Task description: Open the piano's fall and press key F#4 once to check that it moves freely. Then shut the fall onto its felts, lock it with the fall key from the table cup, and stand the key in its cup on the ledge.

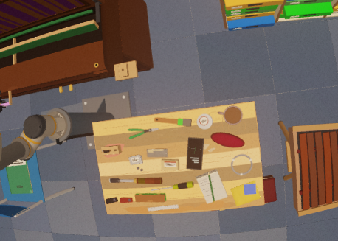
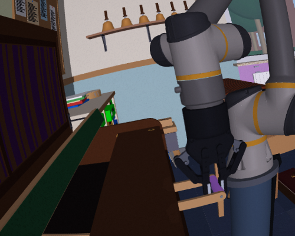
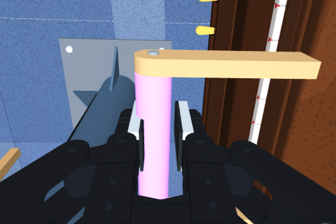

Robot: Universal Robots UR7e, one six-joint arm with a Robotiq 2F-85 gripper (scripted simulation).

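Note:
My gripper point(image 3: 157, 135) point(image 2: 213, 184) has closed around the pink cylindrical handle point(image 3: 153, 123) point(image 2: 215, 183) of the piano's fall. The handle runs between wooden arms point(image 3: 227, 63) point(image 2: 200, 200) that stick out from the front edge of the dark brown fall point(image 2: 137, 183). The fall lies down over the keys, which are hidden. A brass keyhole point(image 1: 96, 65) shows on the fall's front near its right end, and a small wooden ledge point(image 1: 125, 70) juts from the piano's right corner. The table point(image 1: 177, 157) stands off to the right with small tools on it; I cannot pick out the fall key.
The upright piano point(image 1: 62, 26) fills the left, its striped panel above a green felt strip point(image 2: 49, 174). Two yellow pedals point(image 3: 207, 12) stick out at its foot. My grey base plate point(image 1: 107, 107) sits between piano and table. A blue stool point(image 1: 20, 181) stands on the left.

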